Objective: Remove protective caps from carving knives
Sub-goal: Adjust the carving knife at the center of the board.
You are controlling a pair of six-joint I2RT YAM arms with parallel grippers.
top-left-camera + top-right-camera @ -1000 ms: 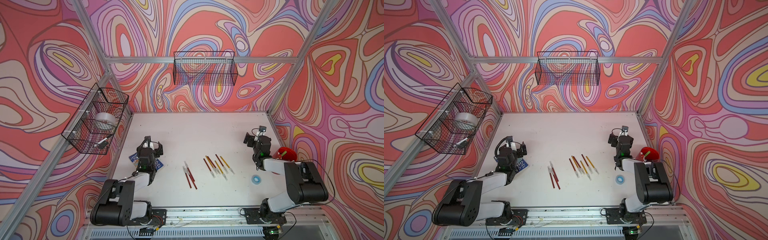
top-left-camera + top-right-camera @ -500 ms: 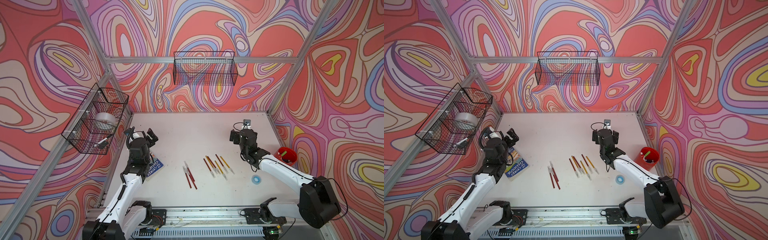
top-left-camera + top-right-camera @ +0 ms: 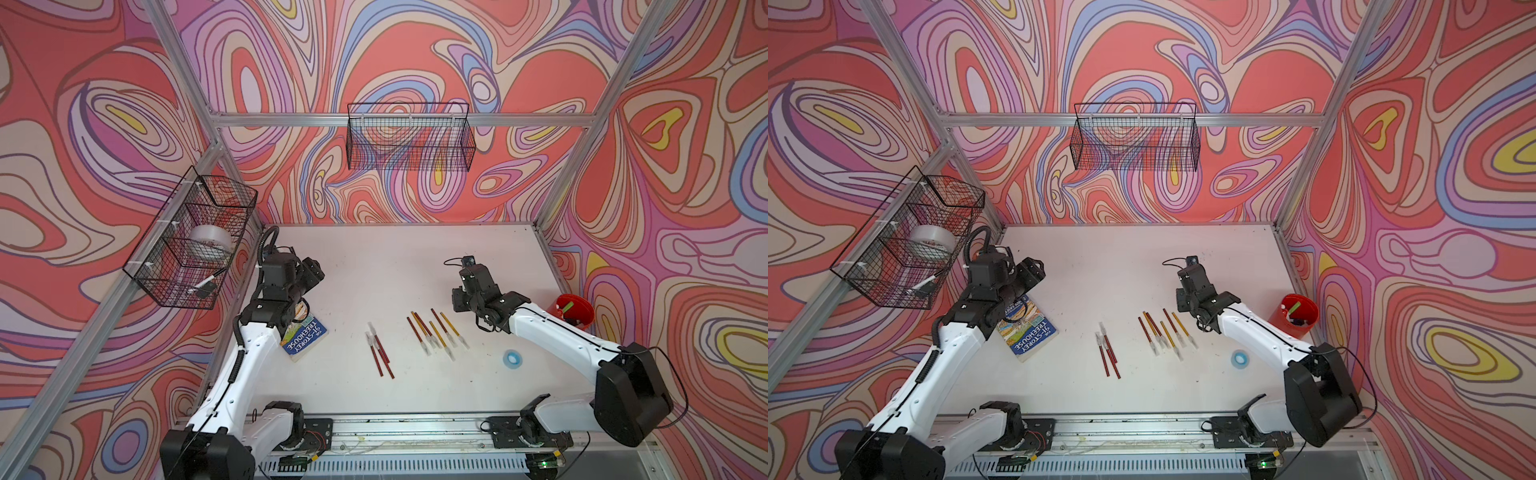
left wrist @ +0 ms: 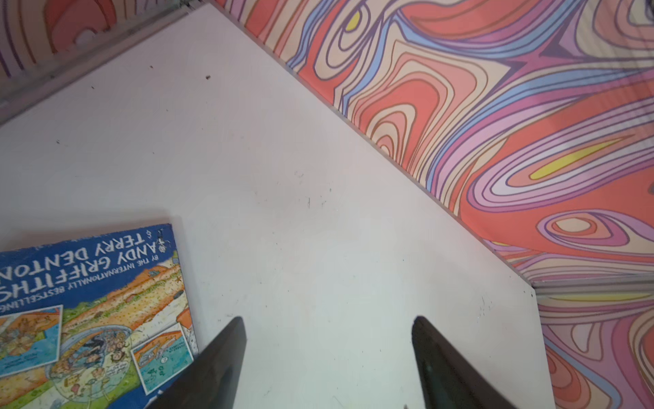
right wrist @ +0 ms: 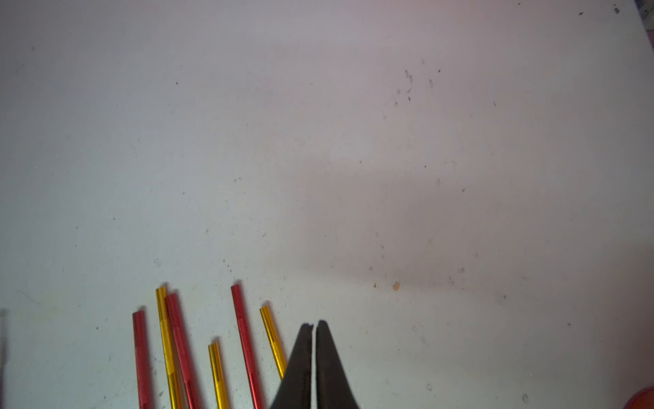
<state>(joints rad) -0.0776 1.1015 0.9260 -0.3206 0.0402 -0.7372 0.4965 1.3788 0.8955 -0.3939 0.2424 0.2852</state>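
Note:
The carving knives lie in two groups on the white table (image 3: 415, 257). Several red and yellow ones (image 3: 434, 332) (image 3: 1165, 332) are at the middle right. A few red ones (image 3: 380, 353) (image 3: 1109, 353) lie left of them. Whitish protective caps (image 3: 427, 347) (image 3: 370, 330) sit on their ends. My right gripper (image 3: 458, 305) (image 5: 314, 324) hovers just beyond the handle ends (image 5: 244, 336) of the right group, shut on nothing. Far to the left, my left gripper (image 3: 311, 272) (image 4: 329, 320) is open over bare table.
A blue book (image 3: 303, 336) (image 4: 88, 311) lies under the left arm. A blue tape ring (image 3: 512, 358) and a red cup (image 3: 575, 309) holding pens are at the right. Wire baskets hang on the back wall (image 3: 409, 139) and the left wall (image 3: 191, 241).
The left gripper has risen nearly in place, and the right one has moved left and toward the front at about the same height. The right jaws have closed. The left jaws have narrowed a little.

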